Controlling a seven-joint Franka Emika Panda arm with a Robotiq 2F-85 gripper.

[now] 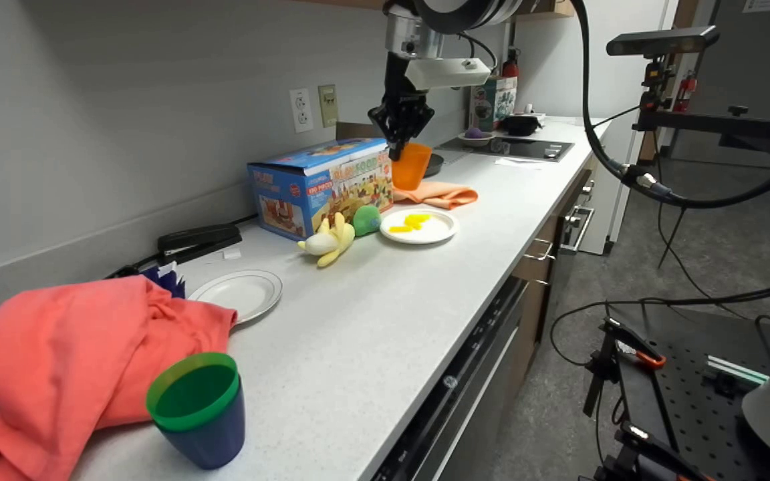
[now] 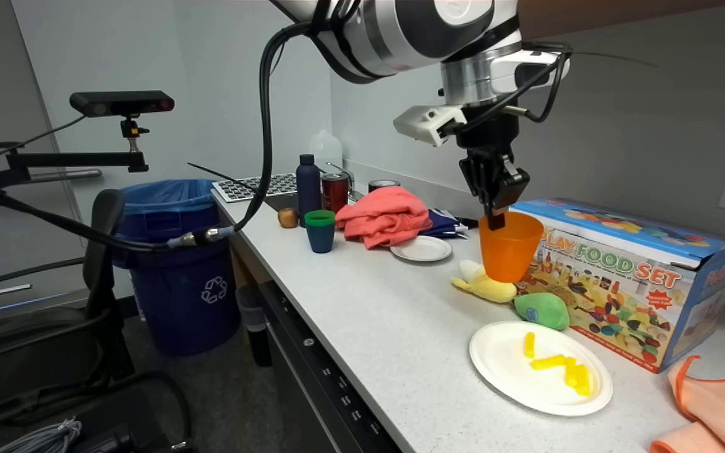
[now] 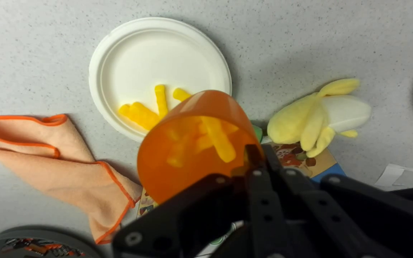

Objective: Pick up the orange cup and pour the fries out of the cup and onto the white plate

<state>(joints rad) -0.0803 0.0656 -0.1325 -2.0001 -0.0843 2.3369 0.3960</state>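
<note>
Some fries on the white plate, more inside the orange cup, whose wall the fingers pinch above the bench; we judge pouring part-done, next needs a steeper tip over the plate

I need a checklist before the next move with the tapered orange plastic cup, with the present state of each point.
1. Black jaws closed on the tapered orange plastic cup: ok.
2. All stick-shaped yellow fries out of cup: not ok, some lie inside.
3. Round white plate flat on speckled pale counter: ok.
4. Cup tipped to pour: not ok, nearly upright.
5. Cup directly above plate: cannot tell.
</note>
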